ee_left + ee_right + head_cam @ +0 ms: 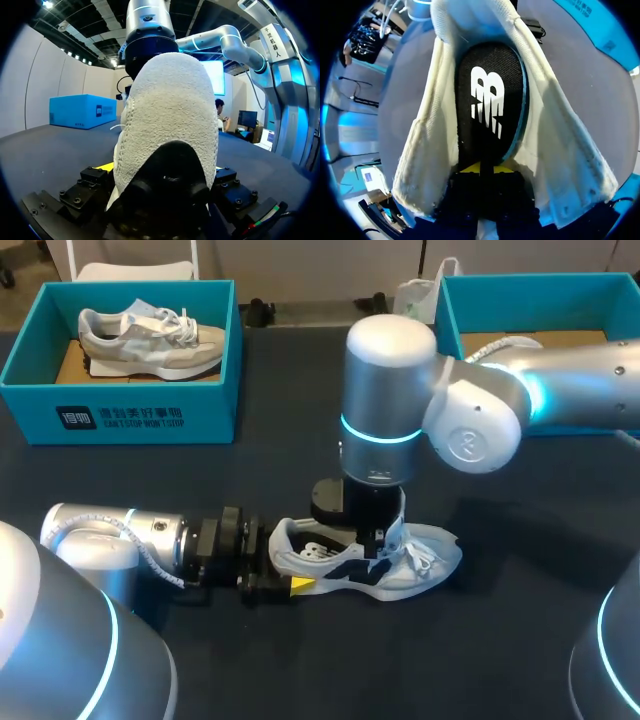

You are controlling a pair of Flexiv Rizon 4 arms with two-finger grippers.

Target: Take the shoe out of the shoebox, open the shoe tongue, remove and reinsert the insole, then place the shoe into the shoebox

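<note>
Near the middle of the desk (200,480), the white shoe (432,552) lies with its heel pinched by the left pincer (288,582). Above it, the right pincer (481,168) sits inside the opening at the black insole (490,100); I cannot tell whether it grips.

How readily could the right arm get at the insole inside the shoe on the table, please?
Yes: the right gripper sits at the open mouth of the shoe, right at the insole, though I cannot tell whether it grips.
</note>
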